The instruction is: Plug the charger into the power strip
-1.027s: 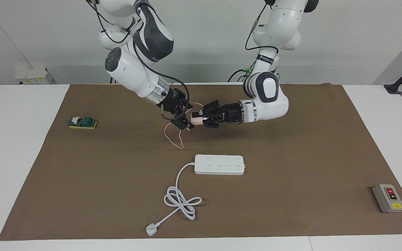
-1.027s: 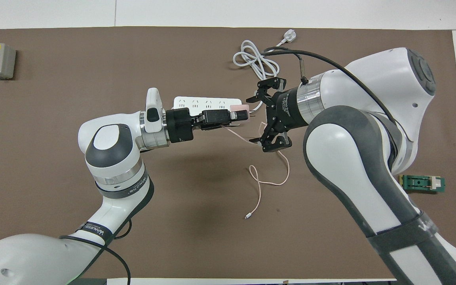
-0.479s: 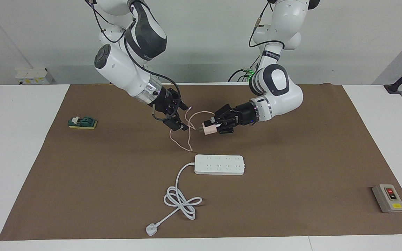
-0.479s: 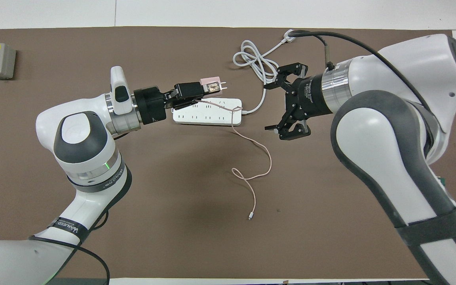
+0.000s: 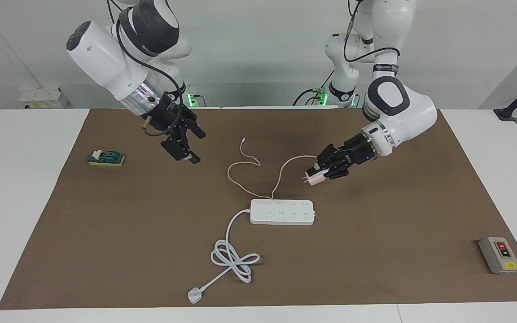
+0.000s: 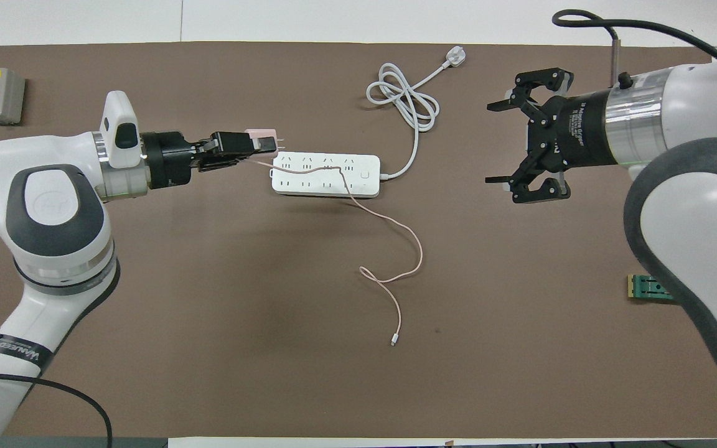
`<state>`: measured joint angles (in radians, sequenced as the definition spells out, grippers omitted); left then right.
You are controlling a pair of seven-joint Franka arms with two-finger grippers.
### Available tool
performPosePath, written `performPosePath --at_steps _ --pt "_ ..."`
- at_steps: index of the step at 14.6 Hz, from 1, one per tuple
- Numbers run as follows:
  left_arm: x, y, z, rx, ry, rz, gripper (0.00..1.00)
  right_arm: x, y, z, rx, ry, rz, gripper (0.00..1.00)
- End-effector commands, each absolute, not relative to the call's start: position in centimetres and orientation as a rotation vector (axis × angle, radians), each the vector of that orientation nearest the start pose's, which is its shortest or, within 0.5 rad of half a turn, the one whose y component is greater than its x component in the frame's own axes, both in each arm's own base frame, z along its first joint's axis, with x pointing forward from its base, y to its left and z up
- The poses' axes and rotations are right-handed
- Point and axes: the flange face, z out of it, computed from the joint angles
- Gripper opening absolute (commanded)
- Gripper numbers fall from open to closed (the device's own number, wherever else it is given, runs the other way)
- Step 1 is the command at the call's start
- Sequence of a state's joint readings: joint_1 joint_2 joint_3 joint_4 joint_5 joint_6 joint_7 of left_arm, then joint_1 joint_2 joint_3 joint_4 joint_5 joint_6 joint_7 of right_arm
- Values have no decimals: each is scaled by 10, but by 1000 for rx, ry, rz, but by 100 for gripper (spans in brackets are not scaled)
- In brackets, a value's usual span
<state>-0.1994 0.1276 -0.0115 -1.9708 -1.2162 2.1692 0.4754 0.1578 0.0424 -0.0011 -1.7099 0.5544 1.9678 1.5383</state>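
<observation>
The left tool (image 5: 320, 172) pinches the charger (image 5: 313, 178) high in the air off one end of the power strip (image 5: 282, 211), prongs tilted toward its sockets and cable draped over it, moving away from the strip, while the right tool (image 5: 182, 146) draws back, spread over the worktop (image 5: 375, 251).

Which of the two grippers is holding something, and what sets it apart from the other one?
The left gripper: it is shut on the charger, up in the air near the power strip. The right gripper hangs open with nothing in it.
</observation>
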Motion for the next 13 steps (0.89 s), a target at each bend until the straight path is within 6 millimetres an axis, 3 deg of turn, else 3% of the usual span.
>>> performPosePath --at_steps 1,7,11,13 --pt "569 -119 448 2304 -49 151 0 576 98 596 -1966 1749 282 100" --pt "577 5 491 2757 -336 -11 0 567 58 601 -2335 1405 101 100" --pt "583 43 507 2984 -407 94 0 560 41 599 -2660 1004 -4 100" --pt "587 38 507 3000 -384 162 0 556 29 601 -2775 791 -50 100"
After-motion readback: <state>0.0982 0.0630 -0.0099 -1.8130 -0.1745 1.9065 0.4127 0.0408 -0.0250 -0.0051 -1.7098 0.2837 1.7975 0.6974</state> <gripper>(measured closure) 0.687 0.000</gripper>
